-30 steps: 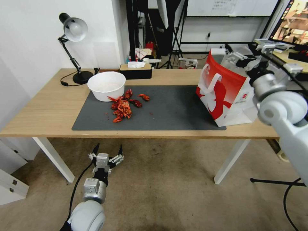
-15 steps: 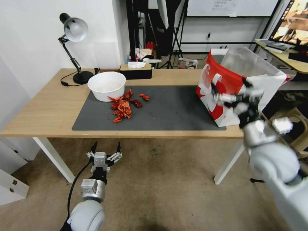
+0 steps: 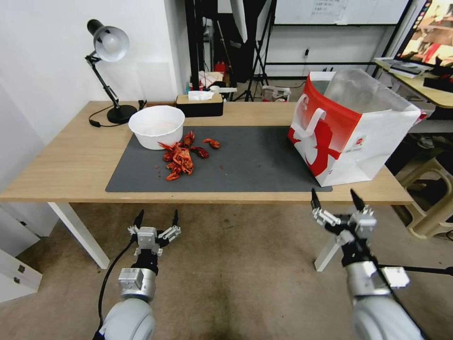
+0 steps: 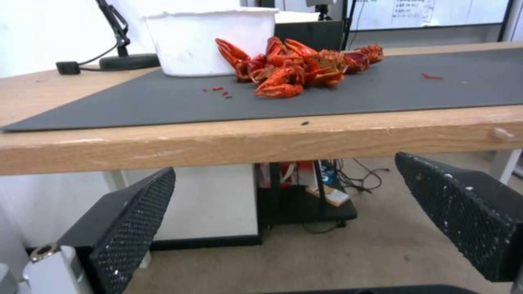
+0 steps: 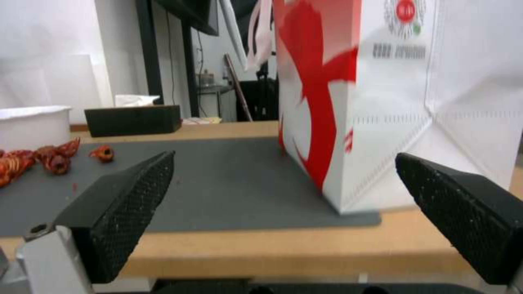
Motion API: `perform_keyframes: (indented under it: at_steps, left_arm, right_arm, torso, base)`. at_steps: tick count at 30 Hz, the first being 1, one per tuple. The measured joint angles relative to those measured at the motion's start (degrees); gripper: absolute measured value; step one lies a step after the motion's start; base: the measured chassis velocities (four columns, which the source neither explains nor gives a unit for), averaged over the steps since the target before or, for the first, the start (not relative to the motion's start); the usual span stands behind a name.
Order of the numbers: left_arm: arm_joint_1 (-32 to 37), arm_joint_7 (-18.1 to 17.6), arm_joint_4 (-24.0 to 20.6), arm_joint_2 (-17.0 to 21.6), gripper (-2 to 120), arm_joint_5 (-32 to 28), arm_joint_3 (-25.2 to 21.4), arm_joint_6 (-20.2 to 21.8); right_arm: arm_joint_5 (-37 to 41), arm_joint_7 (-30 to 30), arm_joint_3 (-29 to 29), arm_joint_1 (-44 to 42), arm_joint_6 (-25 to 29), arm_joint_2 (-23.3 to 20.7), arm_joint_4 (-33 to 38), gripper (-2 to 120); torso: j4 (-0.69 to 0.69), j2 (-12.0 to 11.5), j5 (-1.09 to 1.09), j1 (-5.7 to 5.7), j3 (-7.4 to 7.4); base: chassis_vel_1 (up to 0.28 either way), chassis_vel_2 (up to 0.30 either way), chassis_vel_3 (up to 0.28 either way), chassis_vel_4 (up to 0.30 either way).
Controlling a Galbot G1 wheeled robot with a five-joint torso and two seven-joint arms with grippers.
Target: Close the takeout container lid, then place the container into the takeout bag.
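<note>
The takeout bag [image 3: 349, 137] stands upright at the right end of the table, red and white with a white handle, its mouth open and lined with translucent film. It also rises close ahead in the right wrist view [image 5: 349, 102]. The takeout container and its lid are out of view. My right gripper [image 3: 334, 196] hangs open just before the table's front edge, in front of the bag and holding nothing [image 5: 284, 157]. My left gripper [image 3: 156, 219] is open and empty too, low before the table's left half [image 4: 283, 163].
A round white bowl [image 3: 156, 125] sits at the back left of the dark mat [image 3: 245, 165], with a heap of red crayfish [image 3: 181, 158] beside it. A desk lamp [image 3: 108, 71] and a black tissue box [image 3: 199, 104] line the far edge. A stool [image 3: 432, 198] stands right of the table.
My right arm has dropped from above the bag's mouth, past its front, to just before the table edge. The left gripper has barely shifted.
</note>
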Motion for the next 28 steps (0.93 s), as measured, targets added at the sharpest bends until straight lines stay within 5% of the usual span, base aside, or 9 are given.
perform_keyframes:
  at_steps: [28]
  left_arm:
    - [0.2,0.2,-0.1,-1.7,100,0.7,0.0,-0.8]
  right_arm:
    - [0.2,-1.0,-1.5,1.6,0.8,1.0,-4.8,100]
  torso:
    - [-0.01,0.0,0.00,0.01,0.01]
  base:
    - [0.000,0.000,0.000,0.000]
